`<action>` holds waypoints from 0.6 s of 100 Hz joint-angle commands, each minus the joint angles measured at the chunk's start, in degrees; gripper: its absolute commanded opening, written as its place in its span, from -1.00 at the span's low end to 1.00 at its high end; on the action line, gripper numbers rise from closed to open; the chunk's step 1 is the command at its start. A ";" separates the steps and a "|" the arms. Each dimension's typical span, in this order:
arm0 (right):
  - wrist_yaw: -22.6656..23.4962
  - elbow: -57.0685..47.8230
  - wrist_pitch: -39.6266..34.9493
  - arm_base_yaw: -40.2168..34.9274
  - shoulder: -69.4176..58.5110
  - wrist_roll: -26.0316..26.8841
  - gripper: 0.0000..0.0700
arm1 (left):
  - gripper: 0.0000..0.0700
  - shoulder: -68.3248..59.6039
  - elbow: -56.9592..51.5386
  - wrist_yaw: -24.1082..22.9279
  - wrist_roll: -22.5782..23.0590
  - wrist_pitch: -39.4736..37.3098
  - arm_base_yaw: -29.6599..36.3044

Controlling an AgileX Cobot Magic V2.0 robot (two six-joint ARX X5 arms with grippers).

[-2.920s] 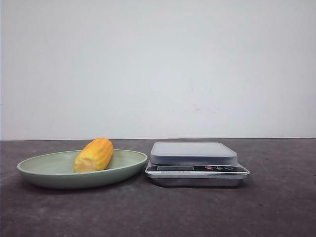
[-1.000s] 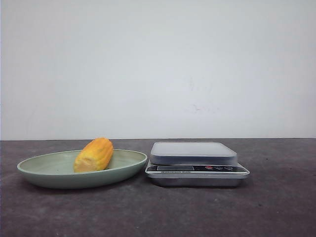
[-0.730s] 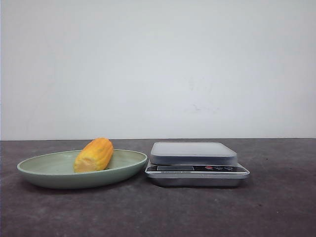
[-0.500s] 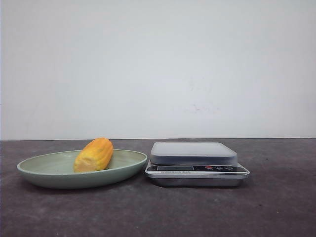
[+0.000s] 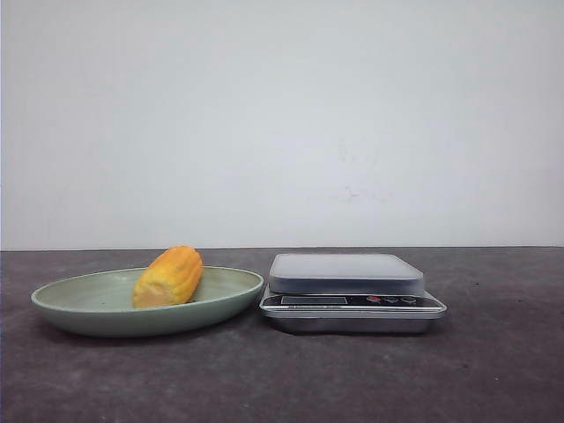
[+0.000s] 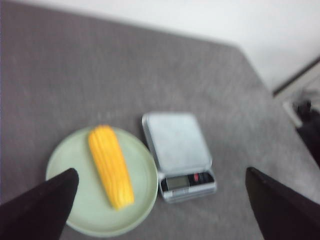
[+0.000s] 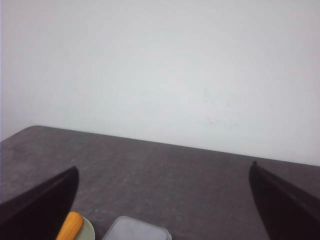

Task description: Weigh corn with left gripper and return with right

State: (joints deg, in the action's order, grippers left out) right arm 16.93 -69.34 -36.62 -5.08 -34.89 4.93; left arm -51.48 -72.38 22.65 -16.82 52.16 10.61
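Note:
The corn [image 5: 168, 276] is a yellow-orange cob lying on the pale green plate [image 5: 79, 308] at the left of the dark table. It also shows in the left wrist view [image 6: 111, 166] and at the edge of the right wrist view [image 7: 70, 227]. My left gripper [image 6: 161, 190] is open and empty, high above the plate [image 6: 145, 200] and the scale [image 6: 177, 150]. My right gripper [image 7: 162, 185] is open and empty, high over the table. Neither arm shows in the front view.
A silver kitchen scale [image 5: 351, 291] with a grey weighing plate stands just right of the green plate, its display and buttons facing the front. A white wall rises behind the table. A dark object [image 6: 310, 125] lies past the table's edge in the left wrist view.

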 commanded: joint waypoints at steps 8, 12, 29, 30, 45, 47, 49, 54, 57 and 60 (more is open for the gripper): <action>-0.02 -0.94 0.52 -0.02 -0.13 0.70 1.00 | 0.95 -6.34 -1.18 -0.44 -0.61 0.81 2.34; -0.07 -0.94 0.52 -0.02 -0.13 0.70 1.00 | 0.95 -8.28 -1.18 -0.72 -0.59 0.61 3.15; -0.44 -0.94 0.50 -0.02 -0.13 0.68 1.00 | 0.94 -17.09 -1.18 -5.62 -0.59 -0.90 6.58; -0.44 -0.94 0.50 -0.02 -0.13 0.66 1.00 | 0.94 -17.59 -1.18 -5.88 -0.59 -1.03 6.71; -0.48 -0.94 0.46 -0.02 -0.13 0.63 1.00 | 0.94 -25.07 -1.18 -6.54 -0.61 -3.17 8.20; -0.46 -0.94 0.46 -0.02 -0.13 0.63 1.00 | 0.94 -26.03 -1.18 -6.54 -0.66 -3.50 8.41; -0.48 -0.94 0.46 -0.02 -0.13 0.63 1.00 | 0.94 -26.95 -1.18 -6.56 -0.76 -3.80 8.66; -0.50 -0.94 0.42 -0.02 -0.13 0.63 1.00 | 0.94 -29.24 -1.18 -6.56 -0.83 -4.55 9.20; -0.50 -0.94 0.37 -0.02 -0.13 0.63 1.00 | 0.94 -30.53 -1.18 -6.58 -0.83 -5.03 9.53; -0.50 -0.94 0.31 -0.02 -0.13 0.63 1.00 | 0.94 -31.76 -1.18 -6.60 -0.85 -5.51 9.84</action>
State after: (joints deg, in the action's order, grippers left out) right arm 16.51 -69.34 -36.64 -5.08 -34.89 4.93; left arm -80.58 -72.38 16.23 -17.45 47.62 19.68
